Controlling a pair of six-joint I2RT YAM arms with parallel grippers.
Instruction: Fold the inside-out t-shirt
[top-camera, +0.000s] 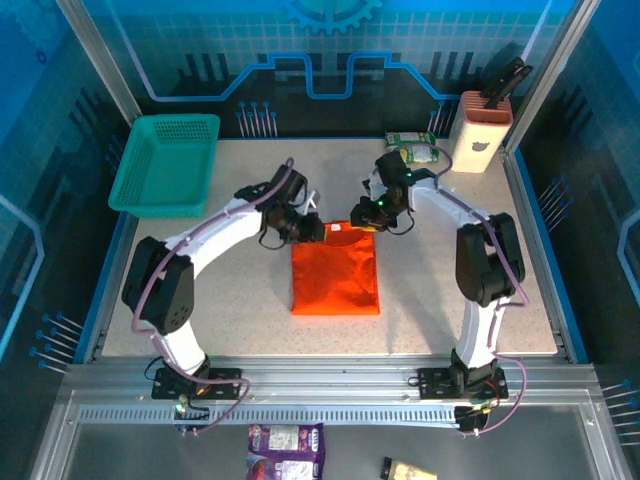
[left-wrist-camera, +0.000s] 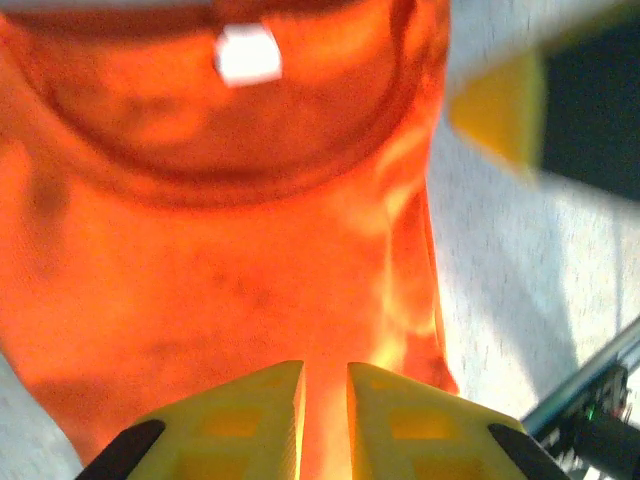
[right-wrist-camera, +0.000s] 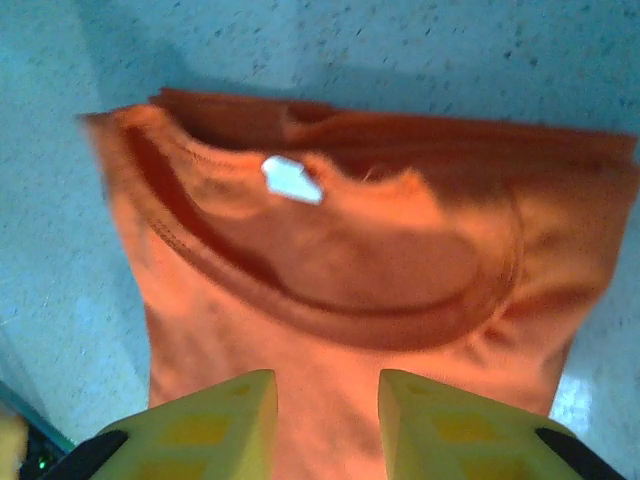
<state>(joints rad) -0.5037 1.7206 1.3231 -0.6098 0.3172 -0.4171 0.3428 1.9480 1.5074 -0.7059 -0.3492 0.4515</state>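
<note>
Looking down on a pale speckled desk, the overhead view showed the inside-out t-shirt (top-camera: 335, 280) lying flat near the middle, already narrowed into a tidy upright rectangle. Its collar end pointed to the far edge and its hem to the near edge. A white label (right-wrist-camera: 292, 180) sat inside the neckline, confirming the shirt was inside out.

Both arms reached in to the collar end. The left tool (top-camera: 312, 229) sat at the far left corner of the cloth. Its yellow jaws were nearly together, with orange showing in the slit between them; whether they pinched a layer could not be told. The right tool (top-camera: 362, 214) sat at the far right corner, jaws moderately apart above the cloth, with no grip evident.

A teal basket (top-camera: 160, 208) stood at the far left corner of the desk, well apart from the shirt.

The step in hand seemed to be tidying the folded shirt, the right tool at the far right corner and the left going on to the near left one. To do it well, each tool would probably need to catch every layer at its own corner. The right should stay at the far corner and the shirt lie flat while the left works at the near edge, keeping the side edges aligned, so that the stack does not skew or slide.
</note>
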